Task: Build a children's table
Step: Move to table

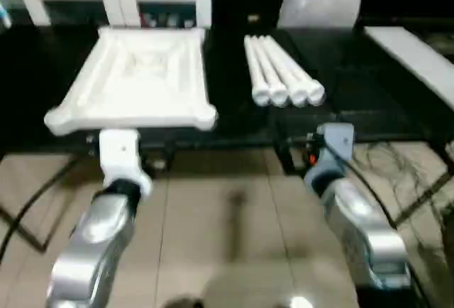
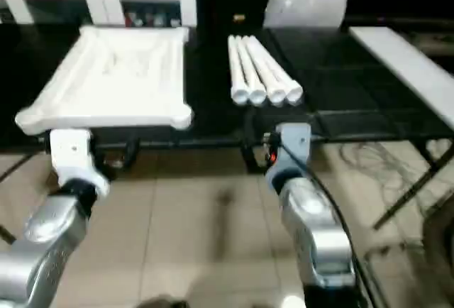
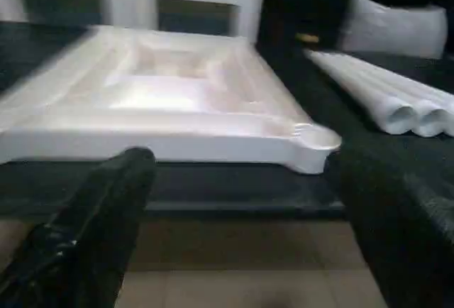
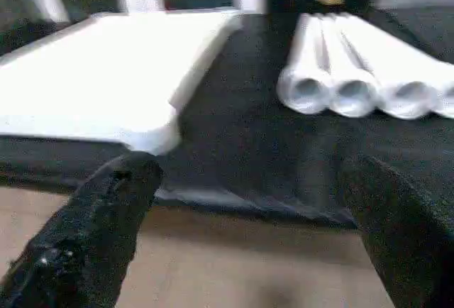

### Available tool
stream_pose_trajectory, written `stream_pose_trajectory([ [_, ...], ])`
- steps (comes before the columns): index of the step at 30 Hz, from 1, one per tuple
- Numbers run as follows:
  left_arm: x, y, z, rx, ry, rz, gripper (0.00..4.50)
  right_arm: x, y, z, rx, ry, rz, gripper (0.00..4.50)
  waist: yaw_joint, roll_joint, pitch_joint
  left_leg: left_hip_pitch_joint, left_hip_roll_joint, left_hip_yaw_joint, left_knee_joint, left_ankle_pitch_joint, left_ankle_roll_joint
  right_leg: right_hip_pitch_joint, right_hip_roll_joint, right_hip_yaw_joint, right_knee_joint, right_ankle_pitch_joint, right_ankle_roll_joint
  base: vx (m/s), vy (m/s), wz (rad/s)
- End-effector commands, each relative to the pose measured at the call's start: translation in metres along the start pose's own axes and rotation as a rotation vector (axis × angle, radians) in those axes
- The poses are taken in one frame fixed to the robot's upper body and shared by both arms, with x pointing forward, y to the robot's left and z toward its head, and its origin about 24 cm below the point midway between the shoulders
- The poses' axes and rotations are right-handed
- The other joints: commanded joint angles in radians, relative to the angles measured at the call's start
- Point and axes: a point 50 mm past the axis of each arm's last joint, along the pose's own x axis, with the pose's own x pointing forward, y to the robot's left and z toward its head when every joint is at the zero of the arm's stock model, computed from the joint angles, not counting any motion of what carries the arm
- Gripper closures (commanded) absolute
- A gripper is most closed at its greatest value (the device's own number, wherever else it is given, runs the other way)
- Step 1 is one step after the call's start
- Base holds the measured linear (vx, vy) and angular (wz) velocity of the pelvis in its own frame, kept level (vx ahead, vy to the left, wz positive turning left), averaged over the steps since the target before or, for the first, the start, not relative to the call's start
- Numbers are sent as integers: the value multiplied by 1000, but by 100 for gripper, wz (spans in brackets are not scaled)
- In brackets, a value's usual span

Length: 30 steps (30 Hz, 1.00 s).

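Tabletop (image 1: 135, 81): you're seeing it lying underside up on the black bench (image 1: 234, 120), left
Legs (image 1: 282, 72): four lying side by side, right
Left gripper (image 3: 234, 201): gaping wide, gripping nothing
Right gripper (image 4: 248, 209): spread wide, empty

The black desk (image 1: 369, 102) held 1 white table top (image 1: 138, 81), underside up, and 4 white tubular legs (image 1: 282, 70) laid side by side; 2 end effectors were present, left end effector (image 3: 234, 230) and right end effector (image 4: 248, 237).
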Motion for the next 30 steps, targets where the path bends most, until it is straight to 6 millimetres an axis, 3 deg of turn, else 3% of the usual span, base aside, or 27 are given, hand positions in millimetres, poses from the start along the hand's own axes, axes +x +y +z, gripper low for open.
stream_pose_trajectory([
  [1, 4, -2, 7, 14, -21, -4, 8, -1, 2, 2, 6, -14, 16, 0, 3, 8, -2, -14, 94, -67, 0, -20, 24, 29, -188, 138, -235, -682, -277, 159, 7, 7],
  [2, 4, -3, 7, 14, -20, -6, 8, 0, 1, 2, -11, -13, 7, 0, 2, 28, -32, 75, 125, -72, -125, -205, -31, 11, -65, 55, -159, -458, -260, 55, 74, 19],
  [3, 4, -3, 7, 14, -20, -8, 8, 0, 0, 2, -23, -10, 1, 0, -37, 61, -47, 191, 199, -169, -270, -365, 25, -115, 49, 29, 13, -114, -167, 55, 74, 19],
  [4, 3, -4, 7, 16, -19, -9, 8, 0, -2, 3, -25, -10, -1, 0, -58, 53, -76, 225, 228, -198, -273, -297, 113, -140, 41, 31, 47, -31, -90, 18, 89, 19],
  [5, 3, -4, 7, 17, -19, -9, 8, 0, -3, 4, -25, -15, -1, 0, -50, 64, -77, 215, 201, -177, -248, -156, 220, -172, 30, 31, 69, 34, 2, 76, 74, 5],
  [6, 3, -4, 7, 16, -18, -10, 8, 0, -4, 4, -27, -17, -3, 0, -54, 62, -72, 203, 200, -163, -249, -100, 258, -187, 21, 33, 76, 72, 26, 76, 74, 5],
  [7, 3, -5, 7, 16, -17, -10, 8, 0, -5, 5, -34, -18, -6, 0, -57, 45, -64, 186, 199, -136, -263, -10, 340, -204, 9, 35, 77, 140, 46, 98, 37, 4],
  [8, 3, -5, 7, 15, -16, -9, 8, 0, -6, 6, -56, -17, -7, 0, -55, 22, -50, 154, 176, -79, -286, -39, 360, -195, -2, 45, 35, 219, 10, 98, -8, 1],
  [10, 3, -5, 7, 11, -17, -6, 8, 0, -7, 7, -94, -22, -12, 0, -41, -55, -65, 83, 62, -9, -227, -178, 268, -76, -67, 142, -138, 112, -33, 98, -42, 2],
  [11, 3, -6, 7, 12, -22, -6, 8, 0, -9, 8, -114, -24, -23, 0, -12, -65, -69, 87, 16, 14, -116, -145, 182, -36, -139, 224, -208, -278, -111, 128, -82, 1],
  [12, 3, -7, 9, 10, -29, -10, 8, 0, -9, 9, -122, -31, -24, 0, 3, -57, -75, 23, 37, -14, -72, -28, 119, 17, -168, 233, -202, -310, -213, 128, -82, 1],
  [14, 4, -8, 11, 10, -38, -20, 8, 0, -9, 13, -120, -45, -17, 0, 5, -37, -67, -10, 58, -25, -74, 71, 50, 15, -141, 197, -188, -105, -326, 137, -20, -4],
  [15, 5, -10, 13, 11, -42, -30, 8, 0, -8, 15, -113, -55, -10, 0, 4, -16, -55, 6, 88, -23, -130, 118, 42, -23, -105, 138, -193, -69, -361, 128, -8, -3],
  [16, 6, -11, 13, 10, -45, -39, 8, 0, -8, 17, -107, -67, -4, 0, -1, -4, -55, 14, 96, -14, -176, 143, 51, -31, -68, 98, -188, -88, -343, 116, 37, -1],
  [17, 7, -12, 14, 10, -46, -52, 8, 0, -8, 19, -97, -79, 2, 0, -18, 44, -52, 41, 130, -26, -250, 83, 56, -55, 11, 40, -148, -86, -249, 161, 87, 0],
  [18, 7, -14, 14, 10, -46, -60, 8, -1, -8, 20, -93, -83, 3, 0, -47, 52, -54, 100, 178, -72, -270, -4, 83, -115, 47, 29, -89, -56, -199, 161, 87, 0],
  [19, 7, -15, 13, 8, -45, -69, 8, -1, -8, 20, -94, -84, 9, 0, -73, 50, -77, 183, 226, -137, -281, -42, 183, -165, 28, 33, -18, 24, -129, 181, 75, 3],
  [21, 7, -17, 12, 5, -41, -78, 8, -1, -8, 20, -112, -79, 18, 0, -71, 41, -69, 189, 214, -122, -257, 159, 411, -223, 5, 41, 17, 117, -6, 140, 38, 5],
  [22, 7, -19, 11, 4, -38, -80, 8, -2, -8, 20, -130, -76, 23, 0, -74, 34, -74, 191, 206, -117, -251, 211, 447, -229, -3, 48, 10, 140, 5, 117, 8, 3],
  [23, 7, -20, 10, 4, -35, -83, 8, -2, -7, 20, -126, -73, 29, 0, -65, 10, -66, 156, 152, -65, -241, 190, 442, -202, -17, 62, -53, 199, -19, 97, -28, -1],
  [24, 7, -20, 10, 5, -34, -85, 8, -2, -7, 19, -121, -72, 34, 0, -44, -48, -74, 57, 47, 8, -184, 32, 348, -84, -56, 133, -151, 154, -83, 97, -28, -1],
  [25, 7, -21, 9, 9, -30, -91, 8, -3, -6, 17, -107, -57, 42, 0, -18, -47, -57, 34, 24, 25, -131, -38, 290, -51, -126, 191, -197, -3, -115, 58, -57, 3],
  [26, 7, -22, 9, 11, -28, -96, 8, -4, -6, 15, -96, -44, 48, 0, -3, -44, -79, -16, 51, 2, -85, 16, 195, 15, -164, 213, -190, -76, -197, 60, -71, -1],
  [27, 6, -22, 9, 11, -27, -97, 8, -5, -6, 14, -94, -42, 48, 0, 8, -38, -64, 21, 30, 25, -92, -20, 42, -13, -66, 267, -197, -88, -292, 60, -71, -1],
  [28, 7, -22, 9, 11, -27, -99, 8, -5, -6, 14, -91, -39, 49, 0, 10, -30, -55, 6, 45, 14, -108, -4, -2, 3, -52, 271, -190, -54, -322, 94, -46, -41],
  [29, 7, -22, 9, 12, -27, -100, 8, -6, -6, 14, -102, -40, 45, 0, 16, 3, -48, 22, 71, 10, -170, 12, -86, -20, 8, 243, -176, 6, -290, 95, 27, -70],
  [30, 7, -23, 9, 13, -26, -101, 8, -6, -7, 14, -121, -45, 39, 0, -18, 13, -39, 67, 116, 4, -256, 23, -127, -69, 92, 177, -129, 22, -166, 95, 27, -70],
])
